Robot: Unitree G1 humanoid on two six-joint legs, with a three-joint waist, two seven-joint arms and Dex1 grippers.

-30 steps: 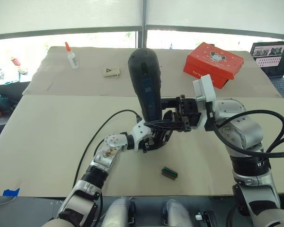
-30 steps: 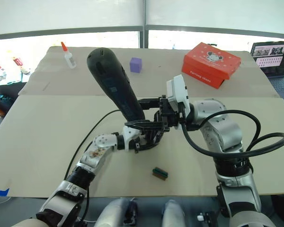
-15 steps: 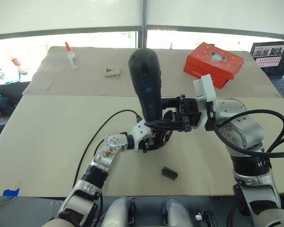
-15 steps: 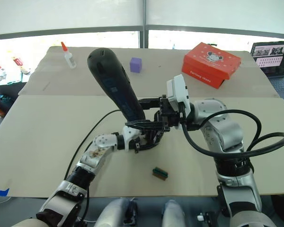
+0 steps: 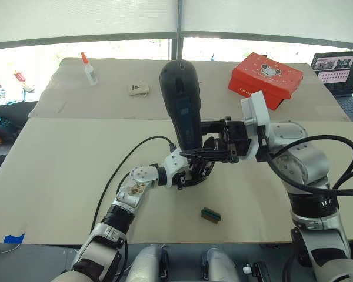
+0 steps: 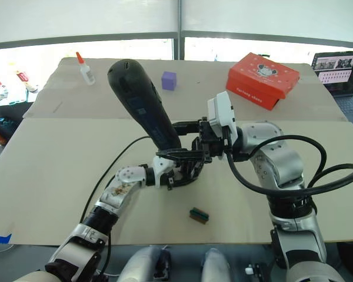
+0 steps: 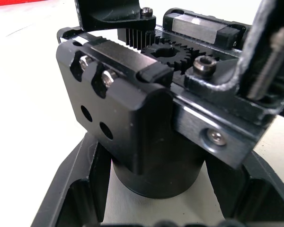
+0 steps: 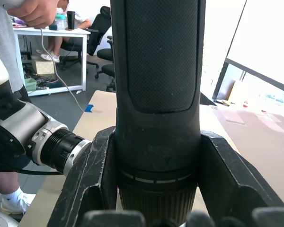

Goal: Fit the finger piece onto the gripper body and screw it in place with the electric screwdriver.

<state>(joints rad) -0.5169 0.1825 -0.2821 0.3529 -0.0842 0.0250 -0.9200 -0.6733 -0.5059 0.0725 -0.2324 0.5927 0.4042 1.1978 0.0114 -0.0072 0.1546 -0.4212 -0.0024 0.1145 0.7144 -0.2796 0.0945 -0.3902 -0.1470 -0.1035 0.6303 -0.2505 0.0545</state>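
Beige work table (image 5: 59, 170), 2 joined sheets, seam running across. Bright windows (image 5: 76, 20) behind, dark frame post (image 5: 179, 26) at centre. Daylight strong. Beyond: grey floor (image 8: 80, 97), white desk (image 8: 47, 32), black office chairs (image 8: 104, 23), seated person (image 8: 68, 19).

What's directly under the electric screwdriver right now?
The gripper body, clamped in the left gripper, sits right below the electric screwdriver, which the right gripper holds upright. The metal bit comes down beside its gears. The bit tip and screw are hidden.
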